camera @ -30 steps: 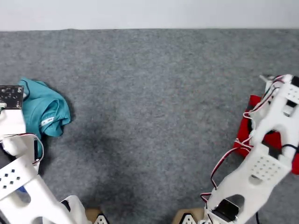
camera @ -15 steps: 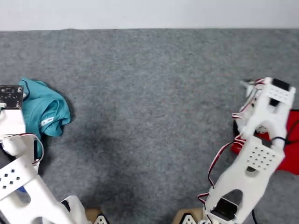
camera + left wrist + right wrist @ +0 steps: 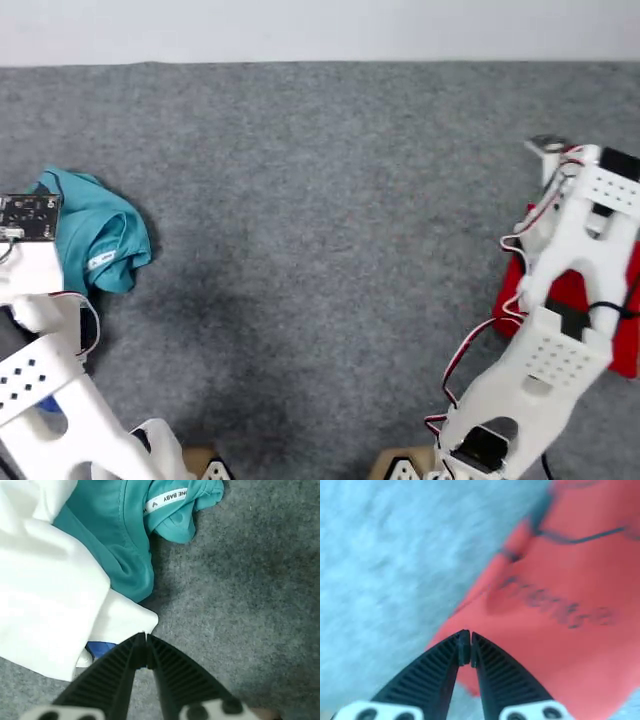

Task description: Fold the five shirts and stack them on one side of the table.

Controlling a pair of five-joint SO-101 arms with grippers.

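A crumpled teal shirt (image 3: 105,237) lies at the table's left side, next to the left arm. In the left wrist view the teal shirt (image 3: 112,535) rests partly on a white shirt (image 3: 47,605), with a bit of blue cloth (image 3: 100,650) peeking out beneath. My left gripper (image 3: 146,647) is shut, its tips at the white shirt's corner. A red shirt (image 3: 522,295) lies at the right edge under the right arm. My right gripper (image 3: 467,647) is shut, tips over the edge of the red shirt (image 3: 555,605).
Grey felt (image 3: 330,200) covers the table; its wide middle carries nothing. A pale wall strip (image 3: 320,30) runs along the far edge. Both arm bases stand at the near edge.
The right arm shifted slightly left over the red shirt, then slightly back to the right. The left wrist shifted slightly toward the near side.
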